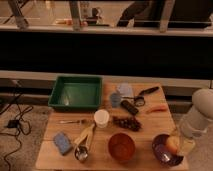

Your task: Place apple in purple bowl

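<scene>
The purple bowl [165, 150] stands at the front right corner of the wooden table [50, 155]. The apple [173, 144], yellowish with an orange blush, is at the bowl's right side, over or just inside its rim. My gripper [181, 143] is right beside the apple, on its right, at the end of the white arm [199, 119] that comes in from the right edge. Whether the gripper grips the apple or only touches it does not show.
An orange-red bowl [122, 146] sits left of the purple one. A dark grape bunch [126, 122], a white cup [101, 118], a carrot [157, 109] and a black tool [130, 107] lie mid-table. A green tray [76, 92] is at the back left, a blue sponge [62, 142] at the front left.
</scene>
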